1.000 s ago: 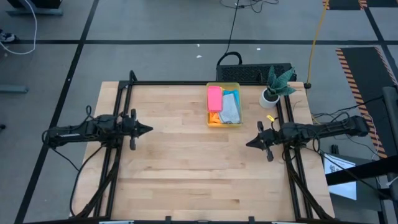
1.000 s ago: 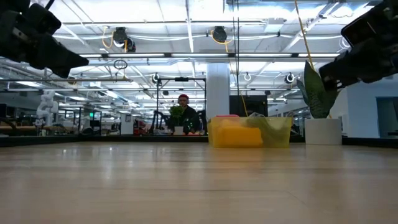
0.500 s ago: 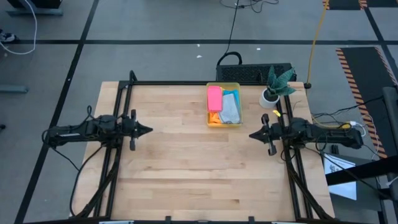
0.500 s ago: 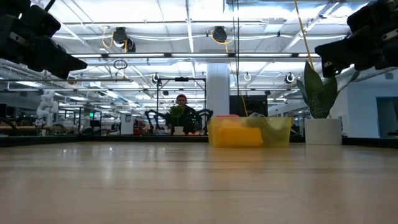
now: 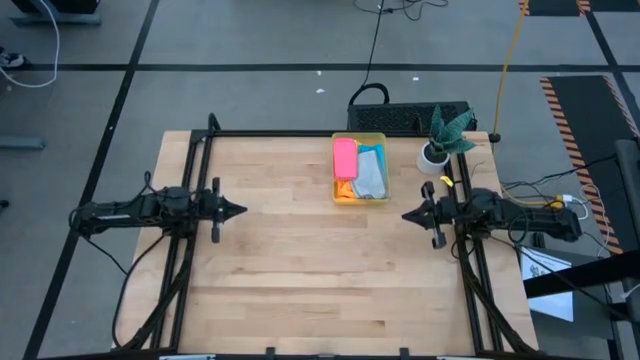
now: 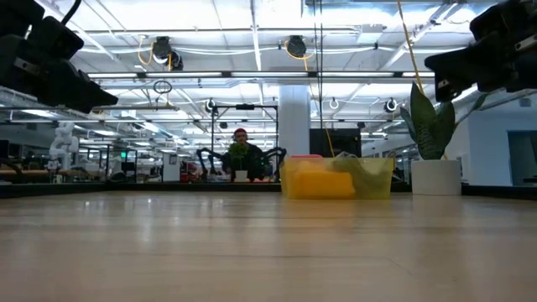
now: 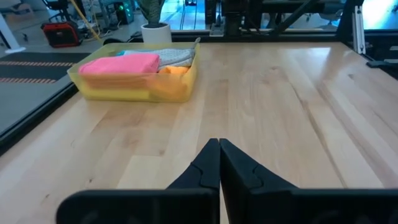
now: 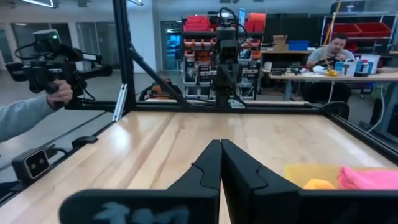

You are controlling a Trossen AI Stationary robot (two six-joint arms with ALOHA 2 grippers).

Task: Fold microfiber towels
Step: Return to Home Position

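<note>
Little can go wrong now. The left gripper (image 5: 237, 210) and right gripper (image 5: 405, 216) are both closed, fingers touching, holding nothing. They hang over opposite sides of the counter (image 5: 290, 280), well apart. The likeliest slip, I judge, is the right arm brushing the plant (image 5: 440, 140) just beside it, or nudging the bin (image 5: 360, 136).

The towels (image 5: 360, 175) lie in that bin, between the grippers and nearer the right one. The pink towel (image 5: 345, 157) is a neat folded slab on top. The blue towel (image 5: 373, 154) and looser grey towel (image 5: 372, 181) lie beside it, and the orange towel (image 5: 345, 196) shows beneath. I cannot pick out a yellow one.
</note>
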